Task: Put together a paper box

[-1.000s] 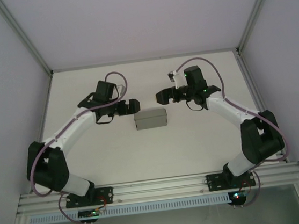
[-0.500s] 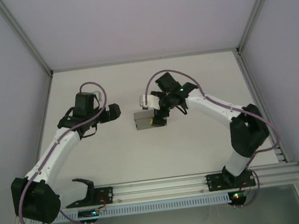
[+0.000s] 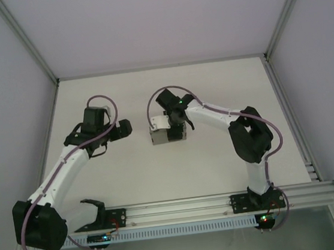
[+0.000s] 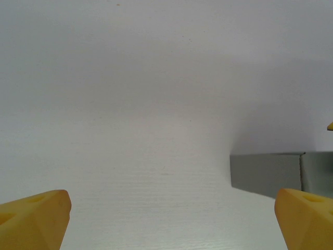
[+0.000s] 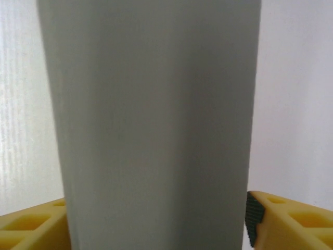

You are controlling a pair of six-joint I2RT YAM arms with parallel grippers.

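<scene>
Over on the left, our left gripper (image 3: 124, 128) hung high above the table (image 3: 211, 90) with its yellow fingers (image 4: 36, 219) spread wide and nothing between them. The paper box (image 3: 163, 137) sat off to that gripper's right, near but clearly apart, just peeking into the right side of the left wrist view. The box was already folded up into a small grey block around mid-table, long axis running left-right. Then the right gripper (image 3: 176, 127) was right on top of it, way nearer than the left one, with the fingers straddling the short width, one on each long side. The right pad (image 5: 253, 219) looked right up against the cardboard, but the other one was tucked behind the box edge, so we honestly couldn't tell if it was squeezing or only bracketing it.
</scene>
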